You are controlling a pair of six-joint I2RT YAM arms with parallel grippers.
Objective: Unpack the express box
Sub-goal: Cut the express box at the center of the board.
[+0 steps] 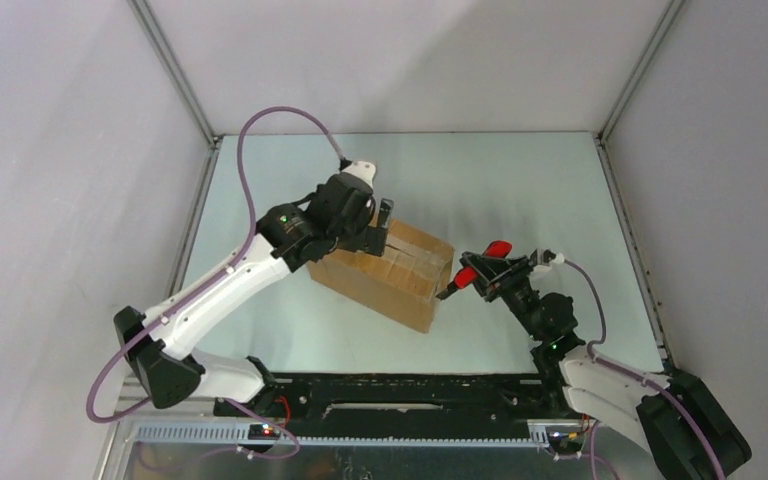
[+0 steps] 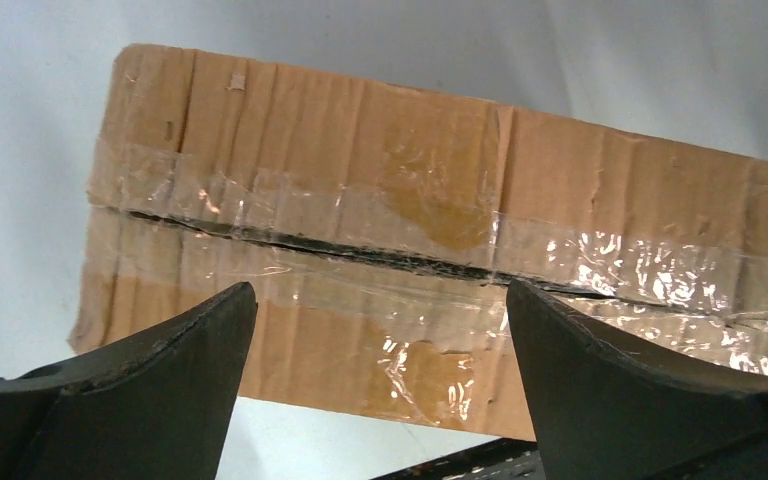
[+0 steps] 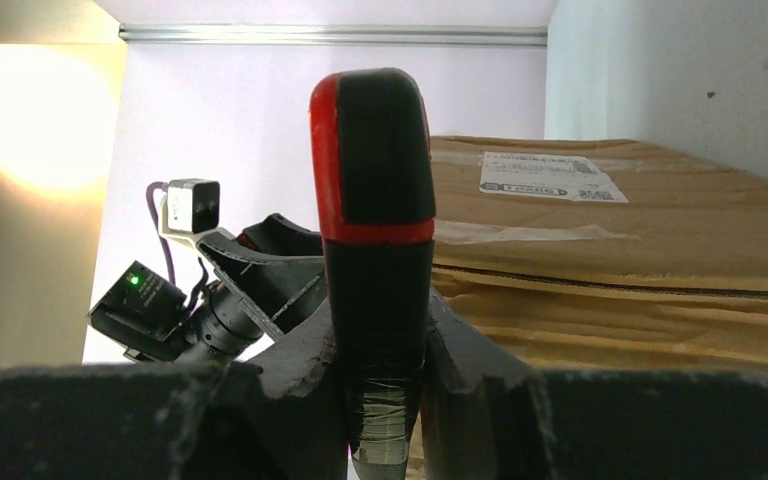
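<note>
Pale tabletop (image 1: 520, 180) bears the brown express box (image 1: 385, 275), taped seam (image 2: 360, 250) split; left hand (image 2: 380, 340) gapes, right hand (image 3: 380, 340) grips a red-black tool (image 3: 375, 160).

Left claw (image 2: 380, 300) stands spread wide; right claw (image 3: 380, 340) is clamped.

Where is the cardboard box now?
In the top view, the express box lies mid-table, under the left gripper, its right end beside the red-handled tool in the right gripper.

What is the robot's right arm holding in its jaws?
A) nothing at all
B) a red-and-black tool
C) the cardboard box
B: the right wrist view shows the right jaws shut on the red-and-black tool, with the express box next to it, not held.
</note>
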